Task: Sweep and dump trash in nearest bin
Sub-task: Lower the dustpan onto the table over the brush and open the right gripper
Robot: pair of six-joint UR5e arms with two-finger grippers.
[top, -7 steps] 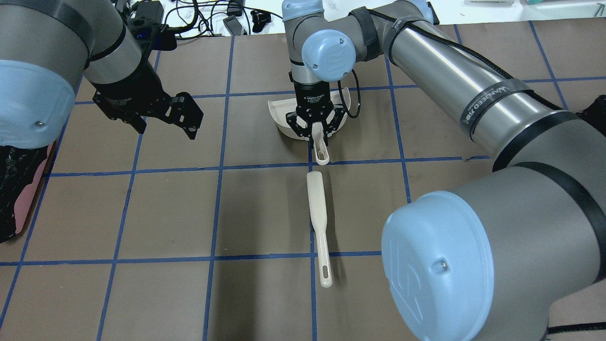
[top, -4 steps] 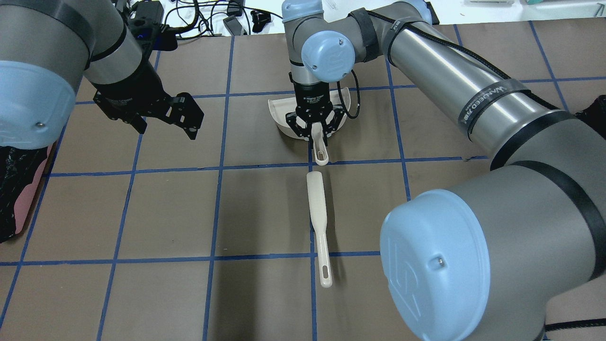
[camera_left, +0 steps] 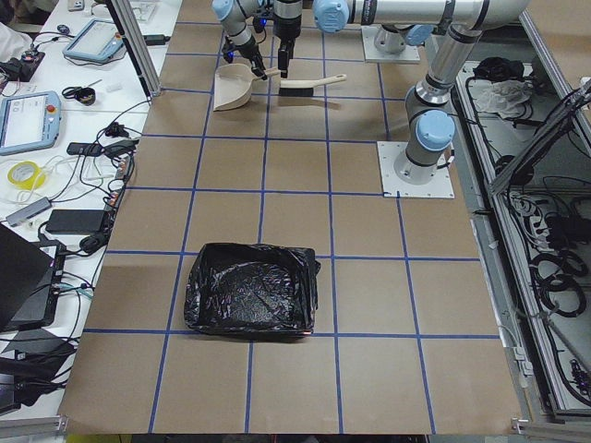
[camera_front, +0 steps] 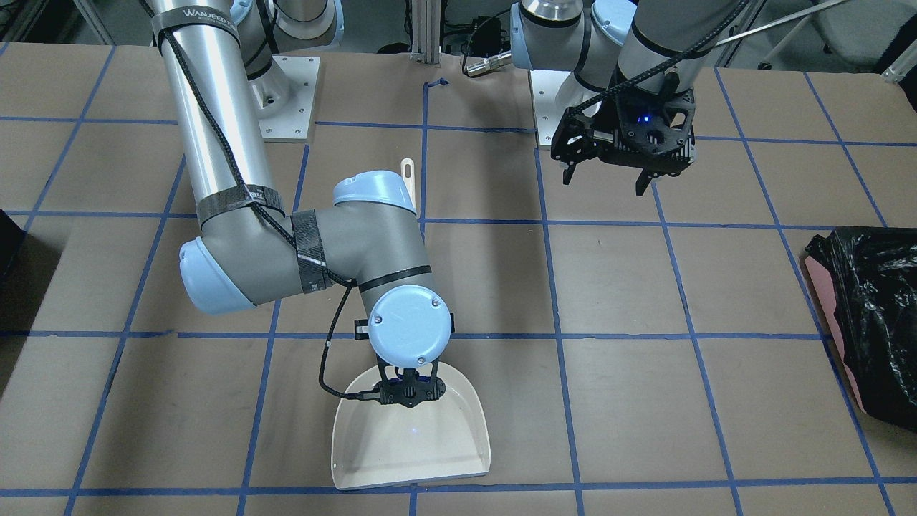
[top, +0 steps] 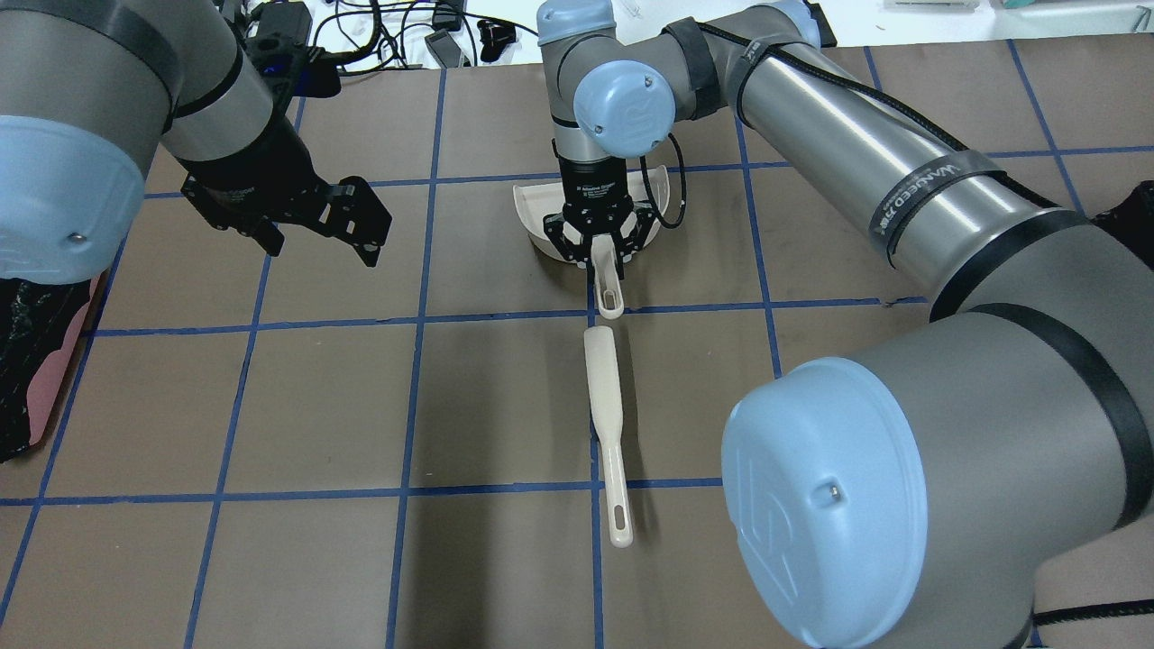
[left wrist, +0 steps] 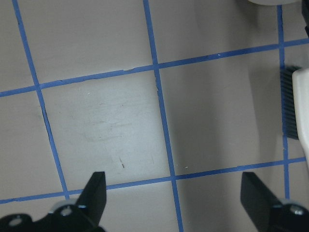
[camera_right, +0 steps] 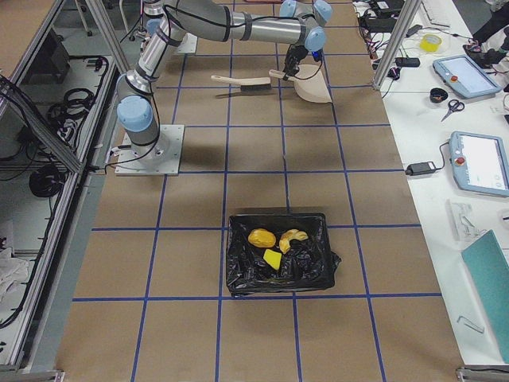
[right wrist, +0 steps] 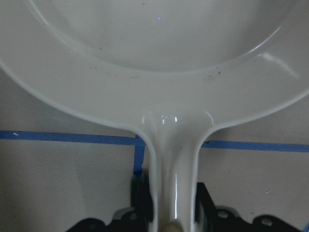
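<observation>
The trash lies in a black-lined bin in the exterior right view: the orange-brown lump, the cream curved piece and the yellow sponge wedge. My right gripper is shut on the handle of the white dustpan, which sits flat on the table. The pan holds nothing. In the right wrist view the handle runs between the fingers. The white brush lies loose on the table just behind the pan's handle. My left gripper is open and empty above the table.
A second black-lined bin stands at my left end of the table; its edge shows in the overhead view. Blue tape lines grid the brown table. Cables and devices lie past the far edge.
The dustpan handle has stayed in place under my right gripper. My left gripper has stayed where it was. The brush has not moved.
</observation>
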